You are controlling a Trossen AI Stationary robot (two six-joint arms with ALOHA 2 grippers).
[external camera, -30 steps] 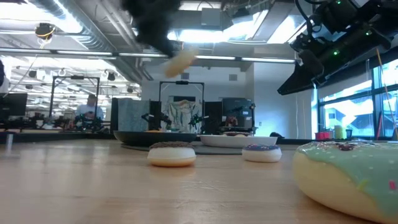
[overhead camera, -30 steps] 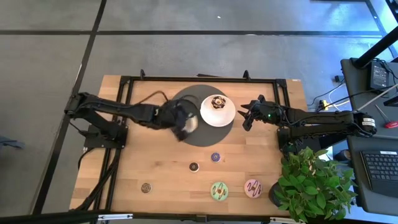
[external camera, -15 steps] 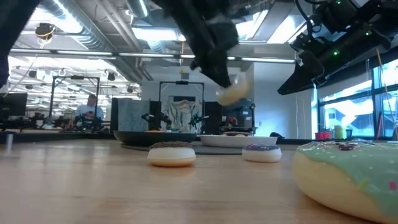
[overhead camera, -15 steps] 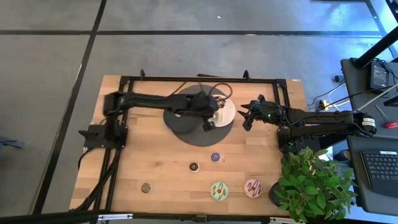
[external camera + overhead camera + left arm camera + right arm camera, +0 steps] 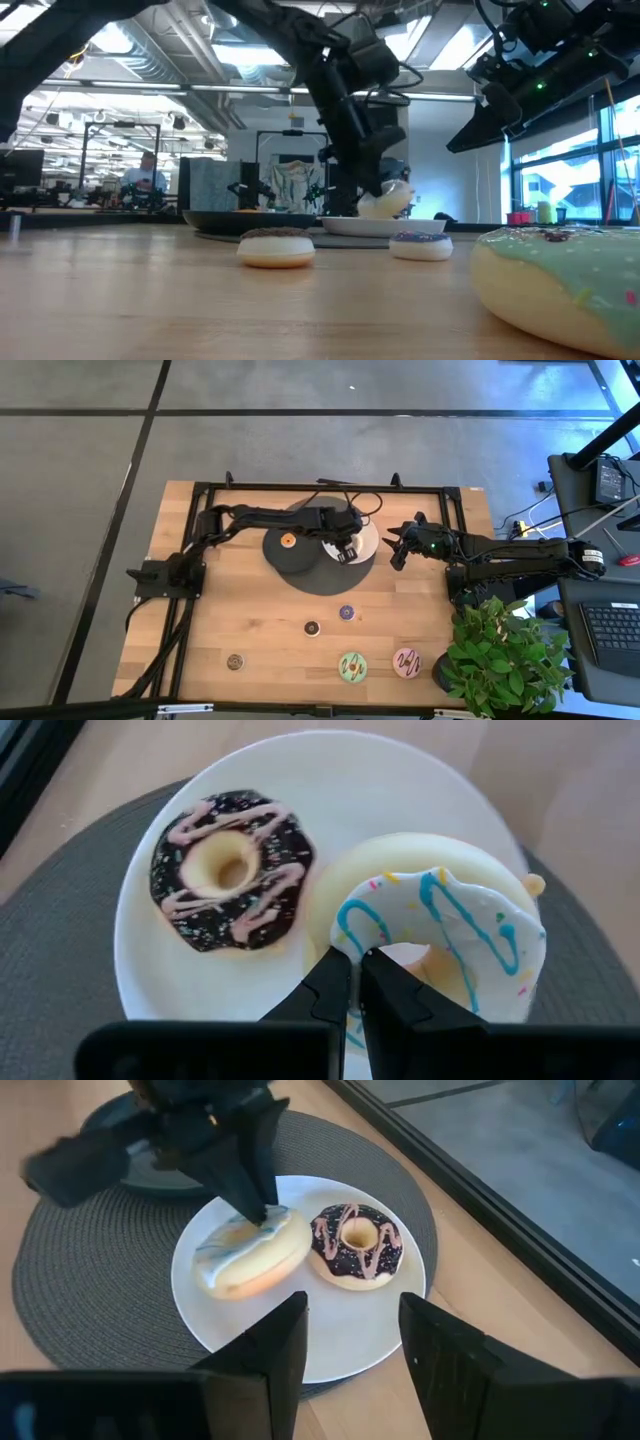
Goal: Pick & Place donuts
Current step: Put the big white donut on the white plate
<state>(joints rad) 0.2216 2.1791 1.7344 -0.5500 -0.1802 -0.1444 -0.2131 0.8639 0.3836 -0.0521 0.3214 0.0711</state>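
Note:
My left gripper (image 5: pixel 345 550) is shut on a white-iced donut with blue squiggles (image 5: pixel 440 935) over the round white plate (image 5: pixel 368 538). A chocolate donut with pink drizzle (image 5: pixel 232 870) lies flat on that plate beside it. My right gripper (image 5: pixel 395 548) hovers open just right of the plate, touching nothing. An orange mini donut (image 5: pixel 288 541) sits on the black plate (image 5: pixel 275 552). Purple (image 5: pixel 346 612) and brown (image 5: pixel 312 628) minis, another brown one (image 5: pixel 235 661), a green donut (image 5: pixel 352 666) and a pink one (image 5: pixel 406 661) lie flat on the wood. My left gripper pinches the white-iced donut's ring beside its hole (image 5: pixel 395 945), coming from above and pointing down (image 5: pixel 255 1200). My own fingers hide whether one of them is in the hole. The donut hangs tilted, its low edge (image 5: pixel 375 212) at the white plate; I cannot tell whether it touches.
Both plates sit on a round grey mat (image 5: pixel 320 578) at the table's far middle. A potted plant (image 5: pixel 505 655) stands at the near right corner. A black frame (image 5: pixel 200 495) runs round the tabletop. In the low view the green donut (image 5: pixel 560 285) looms close.
My left arm has swung from the mat's left side toward the table's right, carrying the white-iced donut, then come down over the white plate. The donut has dropped from well above the table to plate height. The orange mini on the black plate has come into view.

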